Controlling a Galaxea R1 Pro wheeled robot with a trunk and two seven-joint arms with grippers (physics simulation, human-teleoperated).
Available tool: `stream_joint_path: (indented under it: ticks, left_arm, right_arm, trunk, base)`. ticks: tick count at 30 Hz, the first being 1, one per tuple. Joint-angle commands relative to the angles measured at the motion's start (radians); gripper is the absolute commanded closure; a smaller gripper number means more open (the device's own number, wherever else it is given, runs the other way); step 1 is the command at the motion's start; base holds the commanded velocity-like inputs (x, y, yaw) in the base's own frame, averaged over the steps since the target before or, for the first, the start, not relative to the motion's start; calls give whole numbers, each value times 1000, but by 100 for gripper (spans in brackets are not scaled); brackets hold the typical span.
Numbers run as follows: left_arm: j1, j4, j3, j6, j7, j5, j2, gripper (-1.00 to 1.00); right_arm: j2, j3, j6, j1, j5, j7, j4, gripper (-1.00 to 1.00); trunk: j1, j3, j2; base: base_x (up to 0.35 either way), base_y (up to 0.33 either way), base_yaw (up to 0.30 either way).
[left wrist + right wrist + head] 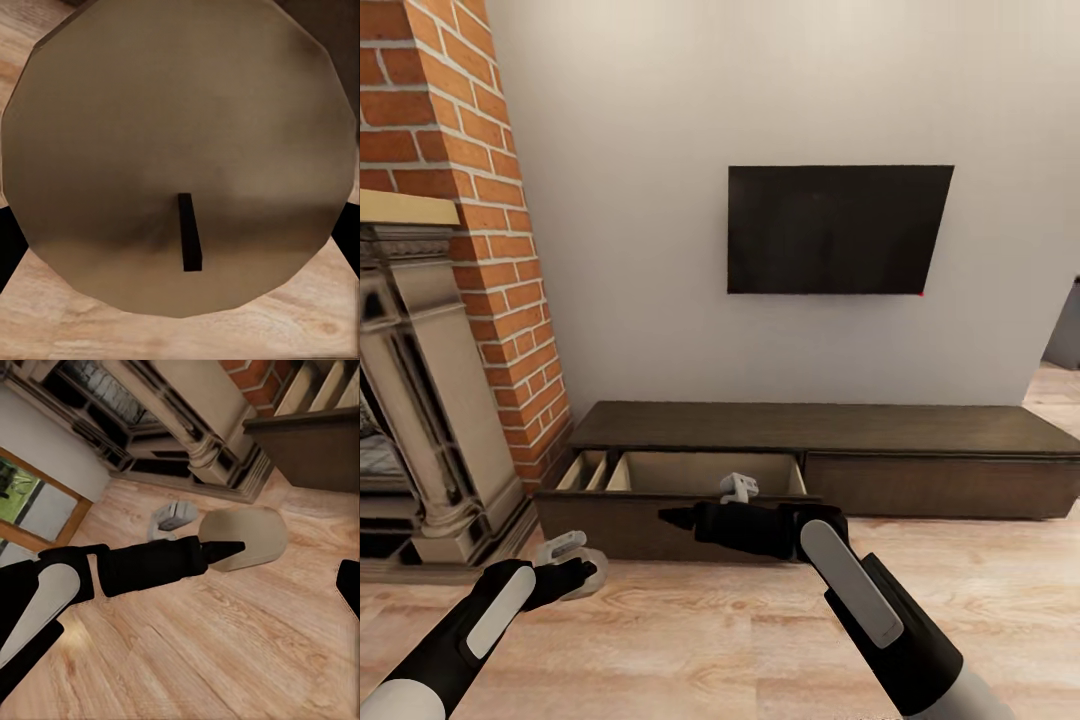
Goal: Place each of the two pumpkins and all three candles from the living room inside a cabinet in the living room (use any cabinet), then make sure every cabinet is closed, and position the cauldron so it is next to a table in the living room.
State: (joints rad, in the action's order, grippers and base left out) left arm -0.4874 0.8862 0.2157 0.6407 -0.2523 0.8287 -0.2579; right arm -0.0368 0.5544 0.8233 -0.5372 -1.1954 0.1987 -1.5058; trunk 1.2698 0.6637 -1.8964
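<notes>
Living room: brick fireplace (420, 330), wall television (835, 229), low cabinet (820, 440).

The long, low dark-brown wooden cabinet (830, 430) stands against the wall, its left drawer (690, 478) pulled open, pale inside.

A beige round candle (180, 150) with a black wick hangs above the floor.

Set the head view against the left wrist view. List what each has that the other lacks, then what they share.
Head view's own: the cabinet with its left drawer standing open, the dark wall screen, the brick chimney, the stone fireplace, and the right pincer in front of that drawer. Left wrist view's own: the black wick on the flat top of the candle, seen close up. Shared: the candle, held by the left pincer low over the wooden floor.
</notes>
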Motion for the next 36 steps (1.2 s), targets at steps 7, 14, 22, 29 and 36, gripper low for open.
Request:
stream_joint_path:
  ticks: [7,14,22,29,36]
  left_arm:
    - [0,2,4,1,-10,10,-1,100]
    - [0,2,4,2,-10,10,-1,100]
    - [0,2,4,1,-10,10,-2,100]
    - [0,2,2,2,-10,9,-3,100]
    - [0,2,2,2,-10,9,-3,100]
  right_arm:
    - [-8,1,1,-1,-13,10,-1,-100]
    - [-9,0,0,-1,-20,10,8,-100]
    - [-13,-3,0,-1,-22,10,12,-100]
    - [-17,-5,0,-1,-23,10,13,-100]
    - [-17,-5,0,-1,-22,10,15,-100]
  trunk:
    - [-27,-29,49]
    - [-54,-61,98]
    - [-81,-89,147]
    - [-81,-96,147]
    - [-81,-103,147]
  base:
    - [0,0,-167]
    - [0,0,-194]
    - [0,0,-113]
    - [0,0,-190]
    - [0,0,-224]
